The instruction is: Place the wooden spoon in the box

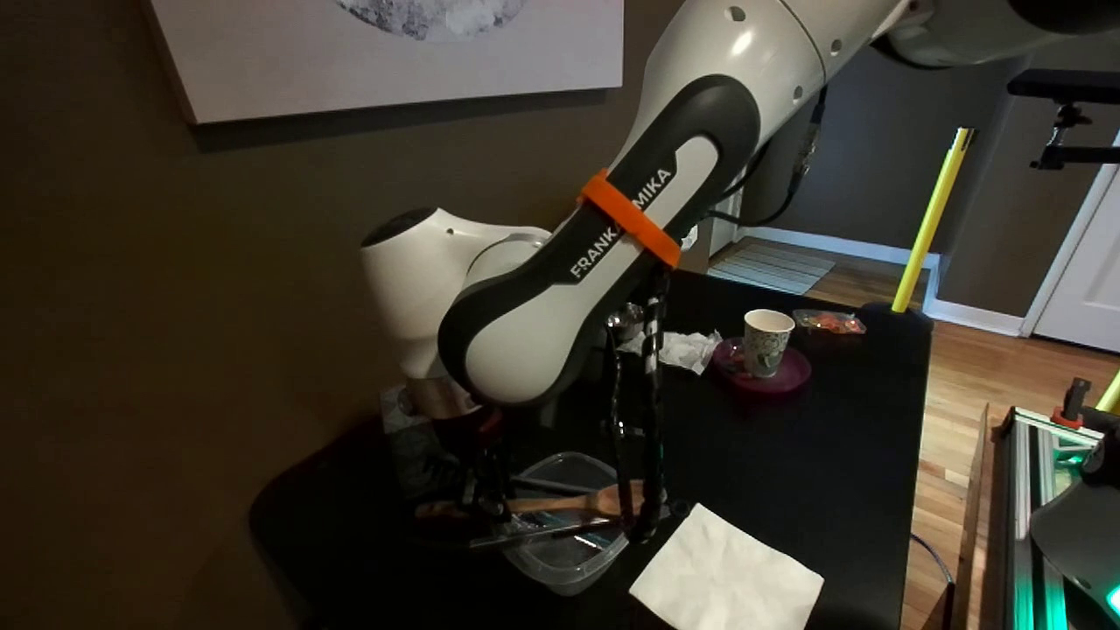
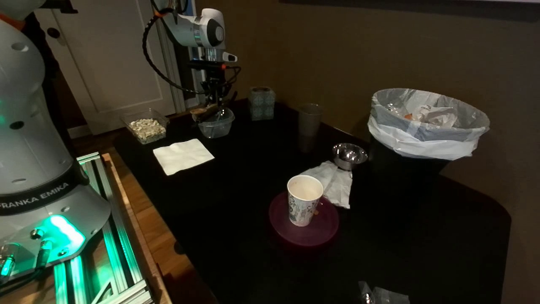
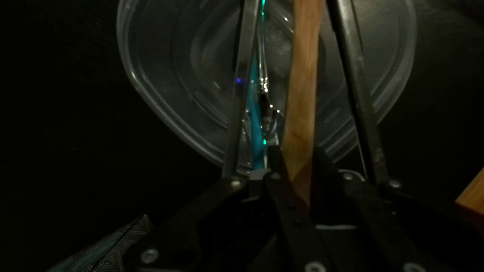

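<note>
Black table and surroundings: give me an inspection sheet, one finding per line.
Surface: black table, too dark to judge spills.
Wooden spoon: over the clear container, contact unclear; not in the box.
Box: patterned, upright near the brown wall.
Clutter: grey utensils reaching across the container; napkin, paper cup on purple plate, metal bowl, lined bin.
Gripper: jaws closed on the spoon's handle.
Cables: arm cable hangs before the spoon's bowl in an exterior view.
Surroundings: white door, yellow post.

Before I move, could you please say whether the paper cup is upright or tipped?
Upright: in both exterior views the cup stands on the plate, rim up.
</note>
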Action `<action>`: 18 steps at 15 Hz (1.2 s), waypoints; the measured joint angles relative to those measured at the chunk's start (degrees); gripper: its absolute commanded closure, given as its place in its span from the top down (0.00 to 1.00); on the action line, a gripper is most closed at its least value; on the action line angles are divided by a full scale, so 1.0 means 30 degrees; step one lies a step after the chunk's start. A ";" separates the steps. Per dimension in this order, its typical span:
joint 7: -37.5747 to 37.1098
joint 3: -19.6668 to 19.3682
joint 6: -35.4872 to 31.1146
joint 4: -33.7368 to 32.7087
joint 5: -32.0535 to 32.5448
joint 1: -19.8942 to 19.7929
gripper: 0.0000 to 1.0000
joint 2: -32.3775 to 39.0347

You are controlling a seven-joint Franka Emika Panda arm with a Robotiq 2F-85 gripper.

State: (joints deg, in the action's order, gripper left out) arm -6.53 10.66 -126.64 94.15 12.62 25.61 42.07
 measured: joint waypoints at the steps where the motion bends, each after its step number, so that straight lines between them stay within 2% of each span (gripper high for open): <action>1: 0.0002 -0.0006 -0.0003 0.0001 0.0000 -0.0040 0.06 -0.0069; 9: 0.0440 -0.0008 -0.0257 0.0064 0.0225 -0.0304 0.06 -0.1506; 11: 0.0365 -0.0176 0.0019 -0.0106 0.1055 -0.0044 0.06 -0.2135; 14: -0.0826 -0.1088 0.1629 -0.1109 0.3539 0.1009 0.06 -0.2785; 15: -0.1347 -0.1359 0.2254 -0.1610 0.4435 0.1422 0.22 -0.2804; 17: -0.1478 -0.1328 0.2428 -0.1880 0.4565 0.1575 0.22 -0.2805; 18: -0.1477 -0.1321 0.2429 -0.1858 0.4565 0.1552 0.06 -0.2787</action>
State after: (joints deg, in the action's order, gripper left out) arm -10.96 6.70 -119.35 88.58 26.32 30.26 33.71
